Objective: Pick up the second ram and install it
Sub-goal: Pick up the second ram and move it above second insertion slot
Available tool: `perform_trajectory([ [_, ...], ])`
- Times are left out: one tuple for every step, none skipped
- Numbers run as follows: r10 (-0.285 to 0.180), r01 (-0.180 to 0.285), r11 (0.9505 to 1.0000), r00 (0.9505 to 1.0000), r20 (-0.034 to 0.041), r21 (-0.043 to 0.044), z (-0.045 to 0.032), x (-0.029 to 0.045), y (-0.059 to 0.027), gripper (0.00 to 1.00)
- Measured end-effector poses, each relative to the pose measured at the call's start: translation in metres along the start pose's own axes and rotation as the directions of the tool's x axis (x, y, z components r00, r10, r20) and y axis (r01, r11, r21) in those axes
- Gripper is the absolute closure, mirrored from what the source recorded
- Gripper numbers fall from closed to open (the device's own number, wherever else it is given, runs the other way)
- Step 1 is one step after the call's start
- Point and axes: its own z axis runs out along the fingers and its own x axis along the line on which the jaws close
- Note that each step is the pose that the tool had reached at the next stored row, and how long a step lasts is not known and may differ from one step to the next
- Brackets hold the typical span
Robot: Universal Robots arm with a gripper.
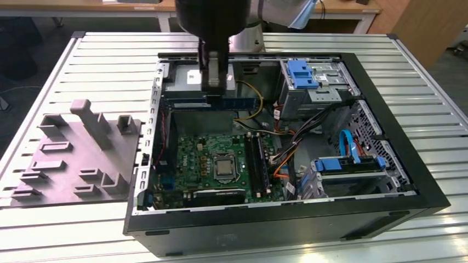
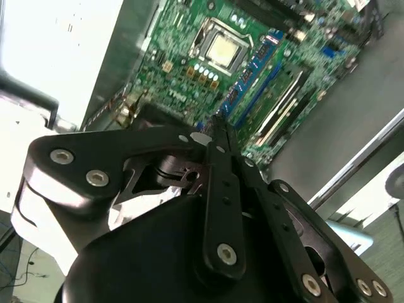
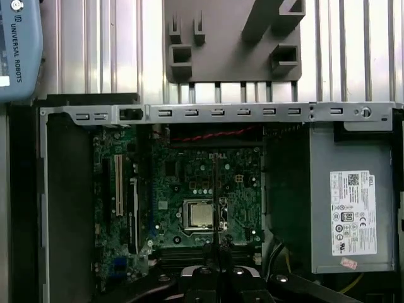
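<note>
Exterior view: read left to right; sides below are this view's.
Fixture (image 1: pixel 80 159): grey block left of the case (image 1: pixel 256 235), well apart from your gripper (image 1: pixel 213 83).
Gripper: hangs high over the board, with the PSU (image 1: pixel 183 82) behind it in this view; in the second wrist view your fingers (image 2: pixel 221 189) are drawn together, and I judge them clamped on the ram (image 1: pixel 240 102).
Ram: a blue-green strip at the gripper's tip, clear of the board (image 1: pixel 212 159); its long axis runs left to right, sticking out to both sides of the gripper.
First wrist view: you see the ram edge-on, a thin dark line over the board.
Slots (image 1: pixel 257 161): on the board, lower in this view than the ram and a little right of the gripper; their length runs far to near.
Key relation: as I judge it, the ram lies crosswise to the slots, about a quarter turn off, held above them.
</note>
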Motion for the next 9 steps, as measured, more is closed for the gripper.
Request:
perform_trajectory([
  [0.000,0.000,1.0000,1.0000,0.0000,0.0000,0.0000,-0.0001,-0.0035,0.89],
  [0.000,0.000,1.0000,1.0000,0.0000,0.0000,-0.0001,-0.0003,-0.0071,0.89],
  [0.000,0.000,1.0000,1.0000,0.0000,-0.0001,-0.0002,-0.0004,-0.0107,0.89],
  [0.000,0.000,1.0000,1.0000,0.0000,0.0000,-0.0002,-0.0006,-0.0144,0.89],
  [0.000,0.000,1.0000,1.0000,-0.0001,-0.0001,-0.0002,-0.0006,-0.0175,0.89],
  [0.000,0.000,1.0000,1.0000,0.0000,0.0000,-0.0002,-0.0007,-0.0201,0.89],
  [0.000,0.000,1.0000,1.0000,0.0000,-0.0001,0.0000,-0.0008,-0.0223,0.89],
  [0.000,0.000,1.0000,1.0000,0.0000,0.0000,0.0005,-0.0008,-0.0244,0.89],
  [0.000,0.000,1.0000,1.0000,0.0002,0.0000,0.0015,-0.0008,-0.0261,0.89],
])
